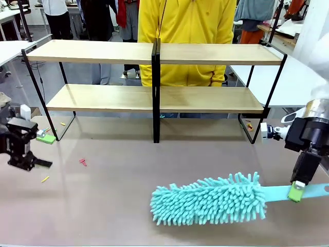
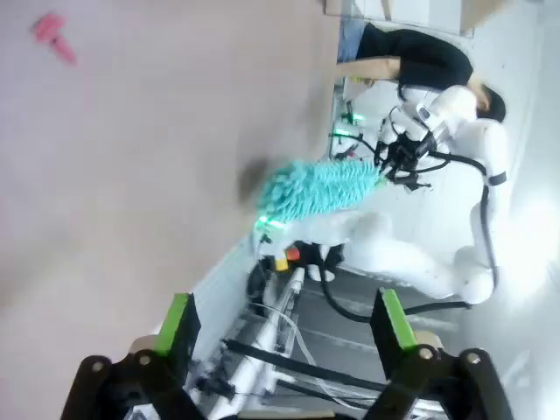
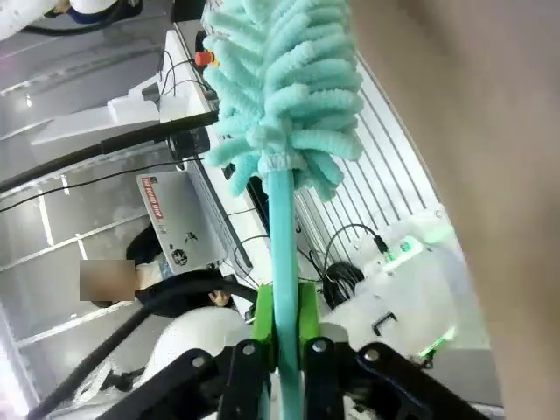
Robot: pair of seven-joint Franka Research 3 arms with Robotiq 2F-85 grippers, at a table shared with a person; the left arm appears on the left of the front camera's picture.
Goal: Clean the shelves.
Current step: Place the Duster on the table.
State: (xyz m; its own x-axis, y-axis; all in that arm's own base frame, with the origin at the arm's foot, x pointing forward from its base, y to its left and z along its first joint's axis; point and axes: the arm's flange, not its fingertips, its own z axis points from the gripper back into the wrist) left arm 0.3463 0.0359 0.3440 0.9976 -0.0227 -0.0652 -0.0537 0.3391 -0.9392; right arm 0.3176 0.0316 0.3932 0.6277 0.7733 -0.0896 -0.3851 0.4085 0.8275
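Left tool (image 1: 31, 146) hangs low at the counter's left edge with its green pads spread apart and nothing between them, as the left wrist view (image 2: 284, 328) shows plainly. Behind it stand the shelves (image 1: 154, 54), two long light-wood boards on a thin black frame with a black centre post, across the far side of the counter (image 1: 103, 206), with a person in yellow (image 1: 187, 31) close behind them. Small bits of litter, a pink scrap (image 1: 82, 162) and a yellow one (image 1: 45, 179), lie on the counter near the left tool. Further right the fluffy turquoise duster (image 1: 211, 200) is held above the counter, its flat handle pinched between the right tool's (image 1: 296, 191) pressed-together pads (image 3: 282, 319). That grip sits far out on a thin handle, so I judge the duster could swivel or slip when its head is pushed along a board, and a high swing might knock the frame or reach the person. Smooth brownish counter, busy room with more white tables and people beyond.
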